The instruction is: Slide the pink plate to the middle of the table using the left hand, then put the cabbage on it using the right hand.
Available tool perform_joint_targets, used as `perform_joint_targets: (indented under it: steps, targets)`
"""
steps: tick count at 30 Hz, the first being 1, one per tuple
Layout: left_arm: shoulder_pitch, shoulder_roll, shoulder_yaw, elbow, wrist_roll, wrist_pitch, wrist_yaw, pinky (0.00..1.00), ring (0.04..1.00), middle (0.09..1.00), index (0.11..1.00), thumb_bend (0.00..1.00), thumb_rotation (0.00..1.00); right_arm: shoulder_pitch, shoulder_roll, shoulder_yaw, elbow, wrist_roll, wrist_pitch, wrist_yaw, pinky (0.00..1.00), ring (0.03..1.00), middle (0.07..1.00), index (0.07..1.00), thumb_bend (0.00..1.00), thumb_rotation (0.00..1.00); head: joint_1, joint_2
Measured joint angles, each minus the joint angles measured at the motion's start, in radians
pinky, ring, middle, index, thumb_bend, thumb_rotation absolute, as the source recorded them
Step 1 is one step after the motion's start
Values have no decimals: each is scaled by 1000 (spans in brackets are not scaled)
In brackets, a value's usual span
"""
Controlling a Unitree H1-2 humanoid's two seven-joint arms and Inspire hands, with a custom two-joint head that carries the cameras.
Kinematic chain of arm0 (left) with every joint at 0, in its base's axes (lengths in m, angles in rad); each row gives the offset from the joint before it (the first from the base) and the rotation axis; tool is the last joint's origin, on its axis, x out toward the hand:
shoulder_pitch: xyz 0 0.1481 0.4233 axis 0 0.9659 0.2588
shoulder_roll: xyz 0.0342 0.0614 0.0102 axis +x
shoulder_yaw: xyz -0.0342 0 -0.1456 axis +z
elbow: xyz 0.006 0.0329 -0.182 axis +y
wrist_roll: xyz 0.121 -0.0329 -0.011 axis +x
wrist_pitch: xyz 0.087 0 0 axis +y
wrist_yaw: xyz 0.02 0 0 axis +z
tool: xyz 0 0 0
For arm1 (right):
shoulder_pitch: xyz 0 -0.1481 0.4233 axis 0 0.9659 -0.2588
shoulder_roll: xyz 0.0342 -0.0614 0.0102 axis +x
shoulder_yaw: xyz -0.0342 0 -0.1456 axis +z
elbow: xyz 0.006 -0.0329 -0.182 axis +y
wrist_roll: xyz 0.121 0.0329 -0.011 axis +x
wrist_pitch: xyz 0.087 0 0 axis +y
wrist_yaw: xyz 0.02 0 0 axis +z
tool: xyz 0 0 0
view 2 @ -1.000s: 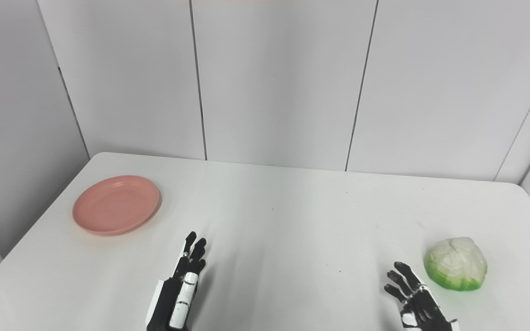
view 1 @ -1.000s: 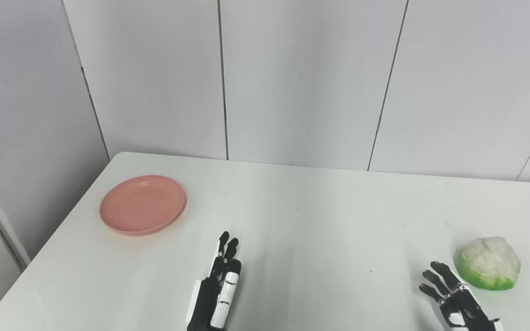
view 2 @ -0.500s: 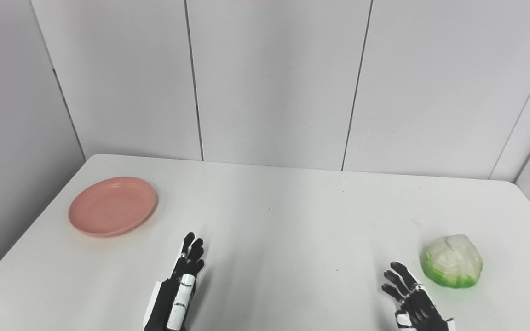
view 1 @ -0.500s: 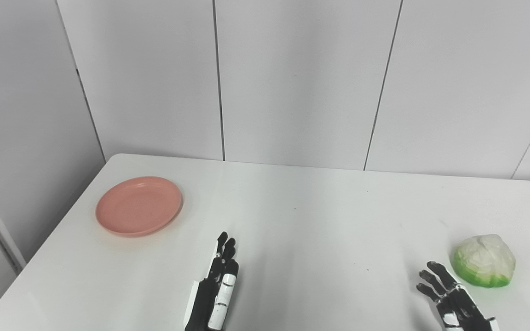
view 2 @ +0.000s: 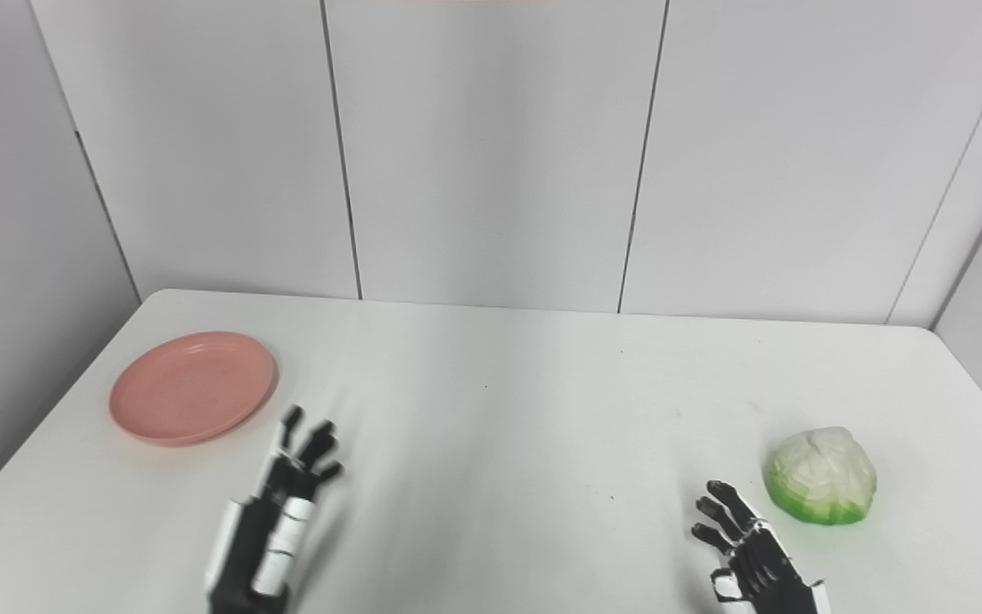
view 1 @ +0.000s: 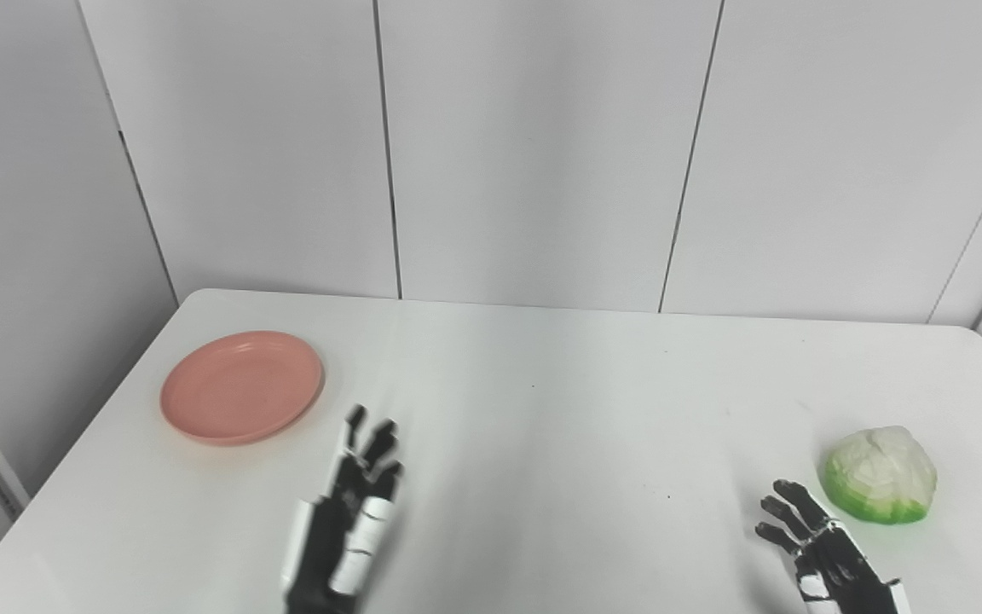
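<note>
Pink plate at the left, cabbage at the right, both hands free

Pink plate lies flat on the white bench, at about 10 o'clock from the bench's middle and close to the left edge, where a narrow strip of bare surface lies between its rim and the edge. There is one plate, and it carries nothing. The cabbage, also only one, with a pale top and a green base, sits at about 4 o'clock from the middle, near the right edge and well apart from the plate.

Between the two things the whole middle of the bench is open white surface with only a few tiny dark specks, so the room for sliding is wide from the plate toward 3 o'clock. Behind the far edge stand grey wall panels with thin vertical seams.

The left hand is above the near part of the bench, at 5 o'clock from the plate and not touching it. Its fingers are released and spread, pointing to 12 o'clock, and it looks a little blurred. The right hand is at 8 o'clock from the cabbage, near it but apart, with fingers also released and grasping nothing.

No writing or label can be read on anything.
</note>
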Motion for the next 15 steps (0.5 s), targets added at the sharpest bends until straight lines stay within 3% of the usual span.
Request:
perform_joint_targets:
  steps: [2,6,15]
  targets:
    - [-26,34,26,-18,-13,11,1,873,883,905,956,792,851,1,0,-1,1,-1,-1,-2,776,833,865,799,704,796,0,0]
    - [-88,55,74,-21,-67,50,6,907,896,908,939,837,824,1,0,-1,3,-2,-1,-4,775,834,864,802,708,799,0,0]
    - [-218,129,158,6,-112,124,11,868,889,890,931,948,858,1,0,3,2,-4,-7,-4,780,834,863,807,715,801,2,3]
